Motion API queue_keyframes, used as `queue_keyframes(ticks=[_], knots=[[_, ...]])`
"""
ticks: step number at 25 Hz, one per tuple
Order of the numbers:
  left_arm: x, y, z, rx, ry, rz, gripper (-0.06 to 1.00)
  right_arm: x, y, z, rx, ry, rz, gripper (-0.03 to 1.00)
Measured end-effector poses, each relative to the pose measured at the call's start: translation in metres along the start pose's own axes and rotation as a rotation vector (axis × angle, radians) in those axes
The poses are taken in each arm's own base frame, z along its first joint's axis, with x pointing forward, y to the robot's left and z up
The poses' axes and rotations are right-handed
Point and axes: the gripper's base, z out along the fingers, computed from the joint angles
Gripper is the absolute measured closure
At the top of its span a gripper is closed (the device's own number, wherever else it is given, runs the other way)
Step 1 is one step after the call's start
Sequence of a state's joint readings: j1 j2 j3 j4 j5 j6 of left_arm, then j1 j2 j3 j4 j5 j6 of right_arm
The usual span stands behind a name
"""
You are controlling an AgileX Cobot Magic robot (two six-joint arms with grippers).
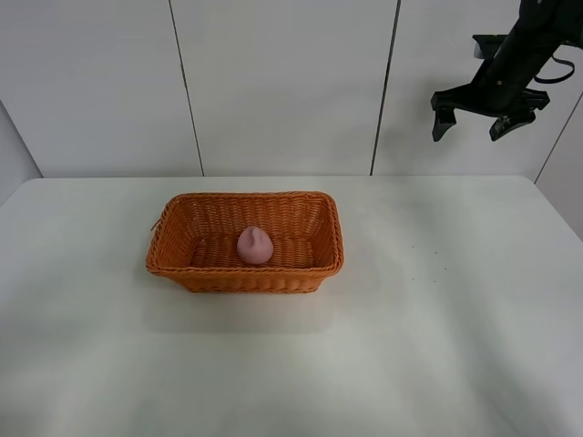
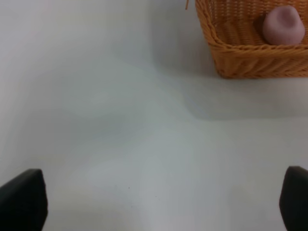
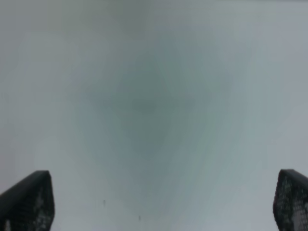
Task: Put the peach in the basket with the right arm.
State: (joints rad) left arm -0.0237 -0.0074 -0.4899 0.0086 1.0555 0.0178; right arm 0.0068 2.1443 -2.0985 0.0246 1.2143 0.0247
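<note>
The pink peach (image 1: 255, 245) lies inside the orange-brown wicker basket (image 1: 330, 238) at the table's middle left. The left wrist view shows the same peach (image 2: 283, 26) near the middle of the basket (image 2: 250, 61). My right gripper (image 1: 472, 120) hangs open and empty high at the upper right, far from the basket; its fingertips (image 3: 29, 202) frame bare blurred table. My left gripper (image 2: 159, 202) is open over white table short of the basket, its fingertips (image 2: 21, 199) wide apart. The left arm is out of the exterior view.
A white table (image 1: 437, 309) spans the scene, with a white panelled wall (image 1: 282, 82) behind it. Thin dark seams run down the wall.
</note>
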Motion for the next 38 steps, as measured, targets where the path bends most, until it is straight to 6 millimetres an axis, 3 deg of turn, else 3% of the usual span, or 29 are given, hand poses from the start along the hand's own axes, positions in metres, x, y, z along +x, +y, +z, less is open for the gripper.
queue_keyframes(ticks=[6, 14, 20, 25, 29, 33, 38], knots=[[0.000, 0.000, 0.000, 0.000, 0.000, 0.000, -0.05, 0.057, -0.002, -0.029, 0.015, 0.114, -0.027, 0.27], [0.000, 0.000, 0.000, 0.000, 0.000, 0.000, -0.05, 0.174, -0.005, -0.092, 0.014, 0.186, -0.054, 0.27], [0.000, 0.000, 0.000, 0.000, 0.000, 0.000, -0.05, 0.265, -0.007, -0.129, 0.013, 0.118, -0.080, 0.27], [0.000, 0.000, 0.000, 0.000, 0.000, 0.000, -0.05, 0.324, -0.008, -0.150, 0.012, -0.099, -0.086, 0.27], [0.000, 0.000, 0.000, 0.000, 0.000, 0.000, -0.05, 0.365, -0.009, -0.158, 0.012, -0.299, -0.087, 0.27], [0.000, 0.000, 0.000, 0.000, 0.000, 0.000, -0.05, 0.396, -0.010, -0.152, 0.011, -0.406, -0.088, 0.27], [0.000, 0.000, 0.000, 0.000, 0.000, 0.000, -0.05, 0.414, -0.011, -0.161, 0.012, -0.533, -0.089, 0.27]])
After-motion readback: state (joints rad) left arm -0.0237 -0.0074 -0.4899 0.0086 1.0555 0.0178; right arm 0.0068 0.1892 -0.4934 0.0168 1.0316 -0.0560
